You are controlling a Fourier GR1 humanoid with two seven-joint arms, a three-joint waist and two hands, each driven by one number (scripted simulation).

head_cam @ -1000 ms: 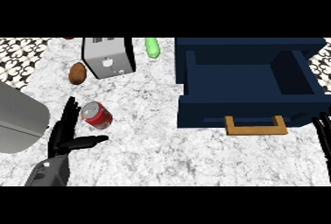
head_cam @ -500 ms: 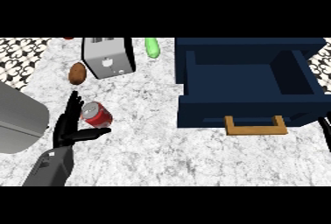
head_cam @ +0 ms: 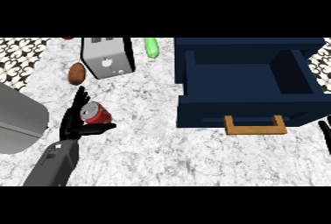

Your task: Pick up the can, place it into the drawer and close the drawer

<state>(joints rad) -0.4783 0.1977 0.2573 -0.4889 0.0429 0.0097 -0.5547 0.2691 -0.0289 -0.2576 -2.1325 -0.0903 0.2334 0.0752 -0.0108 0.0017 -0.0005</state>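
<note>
On the marble counter (head_cam: 194, 153), a toaster (head_cam: 107, 57) and potato (head_cam: 77, 73) stand behind the can (head_cam: 97, 113); the left hand (head_cam: 77, 124) cups it with spread fingers, and the drawer (head_cam: 249, 83) sits open.

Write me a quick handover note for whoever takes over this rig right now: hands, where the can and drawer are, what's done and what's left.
Left hand: open beside the red can, fingers up along its left side, thumb under its near side; not closed round it.
Right hand: only a sliver shows at the right edge; its state cannot be told.
Can: on the counter, front left, below the toaster and the brown potato.
Drawer: pulled open at right, blue, nothing visible inside, wooden handle facing the robot.
Done: the left hand is at the can.
Left: grasp and lift the can, put it in the drawer, close the drawer.
</note>
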